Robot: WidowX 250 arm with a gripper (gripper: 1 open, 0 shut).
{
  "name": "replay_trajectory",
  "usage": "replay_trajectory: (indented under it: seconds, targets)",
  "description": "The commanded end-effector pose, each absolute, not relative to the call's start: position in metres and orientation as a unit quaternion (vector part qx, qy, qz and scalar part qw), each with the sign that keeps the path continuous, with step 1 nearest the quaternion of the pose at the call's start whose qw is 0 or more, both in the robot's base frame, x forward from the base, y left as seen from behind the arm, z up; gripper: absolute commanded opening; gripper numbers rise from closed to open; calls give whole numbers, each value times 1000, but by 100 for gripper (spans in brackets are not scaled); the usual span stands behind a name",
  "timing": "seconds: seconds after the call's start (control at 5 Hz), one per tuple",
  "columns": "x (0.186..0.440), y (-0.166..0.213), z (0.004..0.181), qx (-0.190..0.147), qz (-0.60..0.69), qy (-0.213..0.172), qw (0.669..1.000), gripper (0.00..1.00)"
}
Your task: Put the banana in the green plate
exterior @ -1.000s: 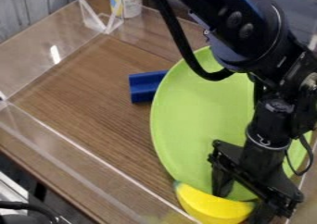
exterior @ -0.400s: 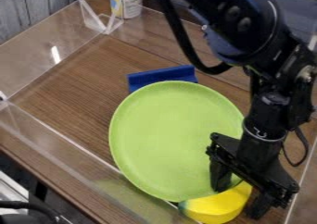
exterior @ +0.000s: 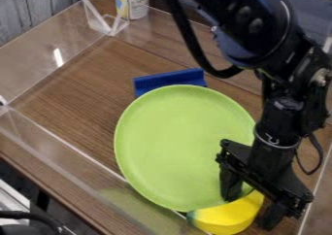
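From my camera view, I have the green plate (exterior: 182, 147) lying on the wooden counter (exterior: 76, 93), with the blue block (exterior: 169, 81) just beyond its far edge. The banana (exterior: 227, 216) sits outside the plate, next to its near rim, at the bottom of my picture. My jaws (exterior: 259, 202) are down by the banana and the plate's edge, standing wide open. A can (exterior: 131, 2) stands at the far side, near the clear wall.
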State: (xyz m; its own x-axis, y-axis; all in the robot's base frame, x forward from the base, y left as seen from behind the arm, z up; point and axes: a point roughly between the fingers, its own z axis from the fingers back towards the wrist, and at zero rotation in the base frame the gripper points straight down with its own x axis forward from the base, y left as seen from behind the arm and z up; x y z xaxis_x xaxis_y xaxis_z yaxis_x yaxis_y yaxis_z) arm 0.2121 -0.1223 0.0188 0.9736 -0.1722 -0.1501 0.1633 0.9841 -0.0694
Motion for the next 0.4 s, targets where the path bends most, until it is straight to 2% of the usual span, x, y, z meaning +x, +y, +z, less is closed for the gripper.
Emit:
replay_trajectory:
  seconds: [0.0, 0.2]
  targets:
    - [216, -120, 21, -33, -85, 70, 993, 100]
    - [216, -119, 22, -34, -84, 69, 994, 100]
